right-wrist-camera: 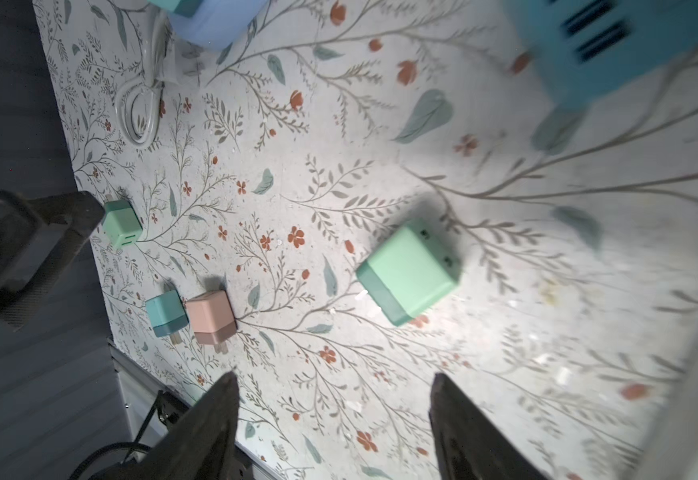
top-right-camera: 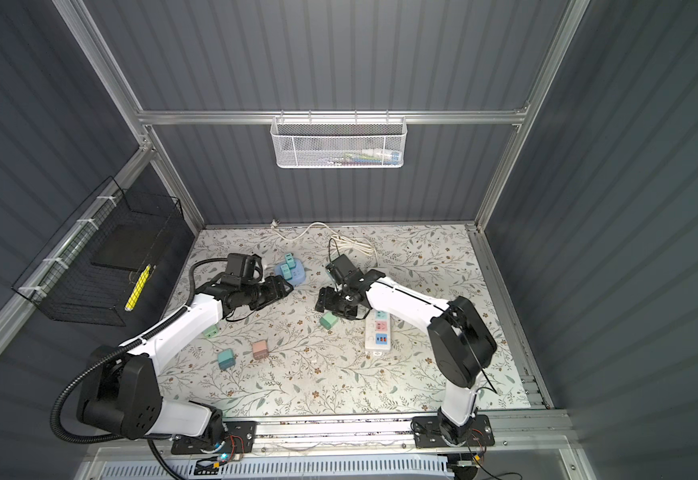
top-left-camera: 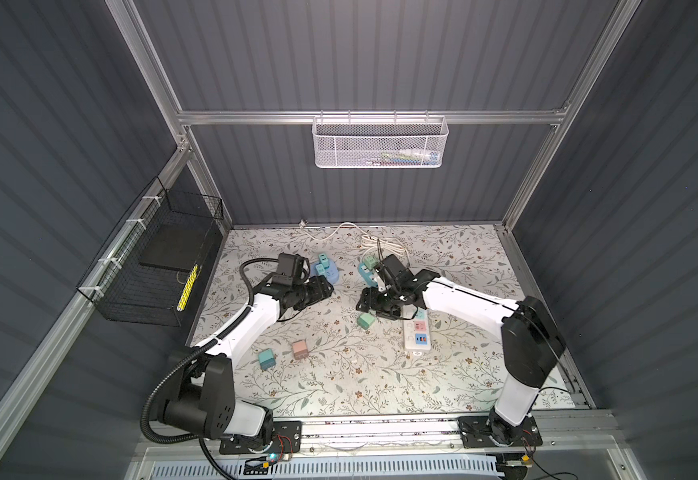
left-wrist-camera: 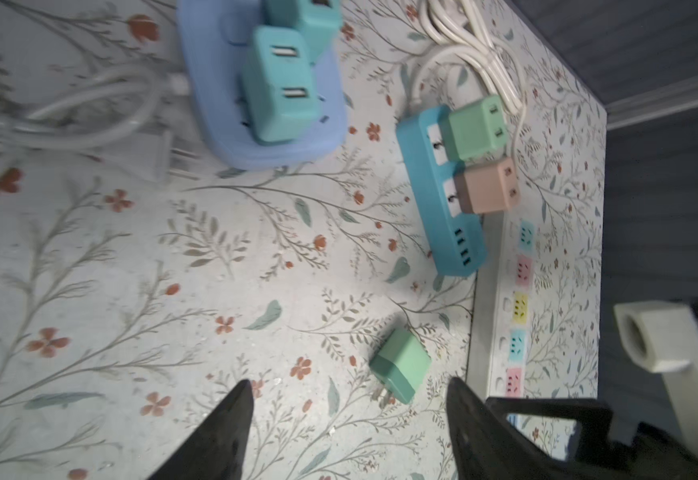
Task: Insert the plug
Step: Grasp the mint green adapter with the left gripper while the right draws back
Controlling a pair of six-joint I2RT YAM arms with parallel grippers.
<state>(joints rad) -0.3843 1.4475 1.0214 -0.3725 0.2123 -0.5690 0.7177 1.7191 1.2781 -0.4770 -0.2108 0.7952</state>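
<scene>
- I am finding the left tool released: its jaws are standing apart with nothing between them, above the floral worktop.
- I am finding the right tool released as well, with its jaws spread and gripping nothing.
- The green plug is lying on its side on the worktop, free of both tools. In both top views it is sitting just on the near side of the right tool.
- That plug is resting near the white power strip, to its left and not touching it. Its prongs are showing in the left wrist view, lying along the worktop.
- The white power strip is lying flat with its coloured sockets facing up. The right arm is covering its far end in both top views.
- The teal power strip is lying beyond it, carrying a green adapter and a pink adapter.
- The blue socket block is sitting beside the left tool, carrying two teal adapters.
- A pink plug and a teal plug are lying loose, side by side, nearer the arm bases.
</scene>
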